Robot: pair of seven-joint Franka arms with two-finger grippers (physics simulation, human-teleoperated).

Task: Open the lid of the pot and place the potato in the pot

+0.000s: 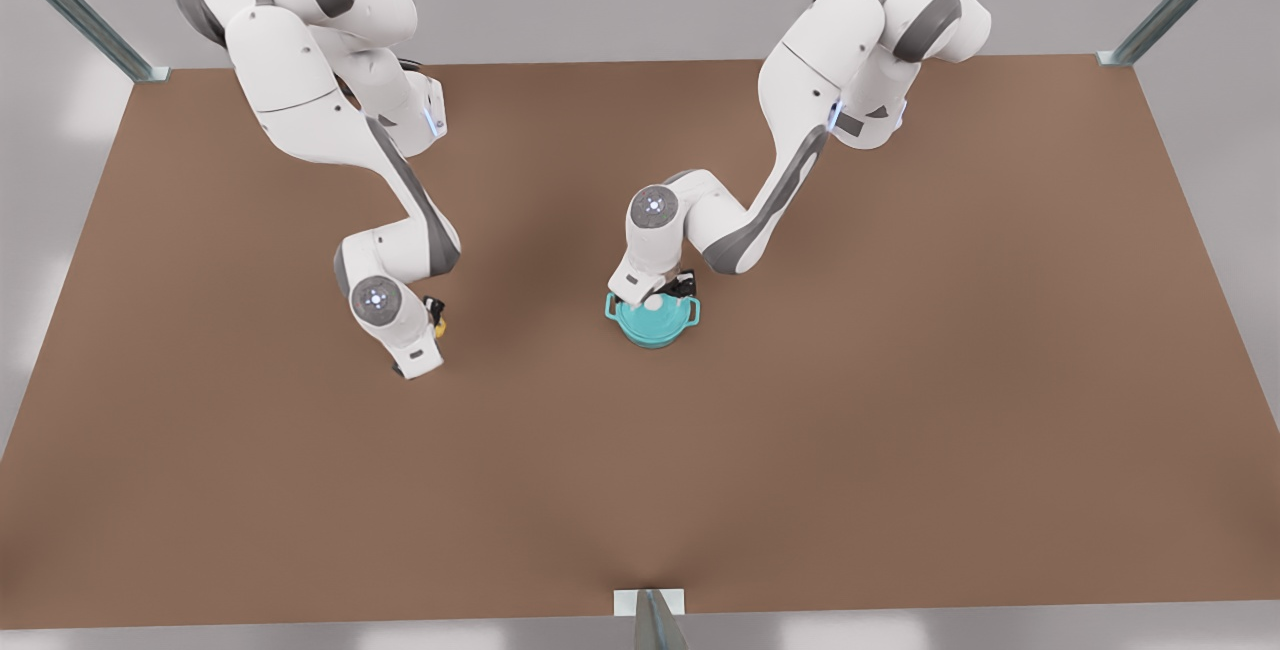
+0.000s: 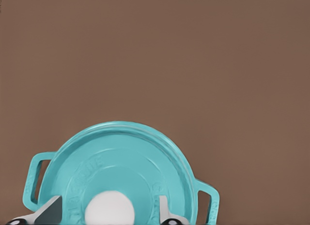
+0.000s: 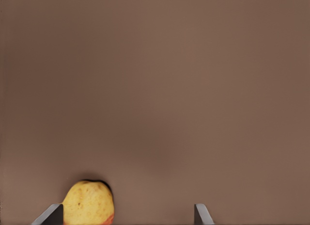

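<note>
Left gripper (image 2: pixel 110 216) open, fingers straddling the white knob of the flat round teal pot lid (image 2: pixel 121 167), lid seated on the small teal two-handled pot (image 1: pixel 653 318) mid-table, right gripper (image 3: pixel 128 216) open, one finger beside the lumpy yellow-orange potato (image 3: pixel 88 203), brown table (image 1: pixel 900 380) beneath

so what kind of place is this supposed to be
Likely a simulated robot test bench, not a kitchen: a bare brown table framed by metal posts, with just a teal pot and a potato on it.
</note>
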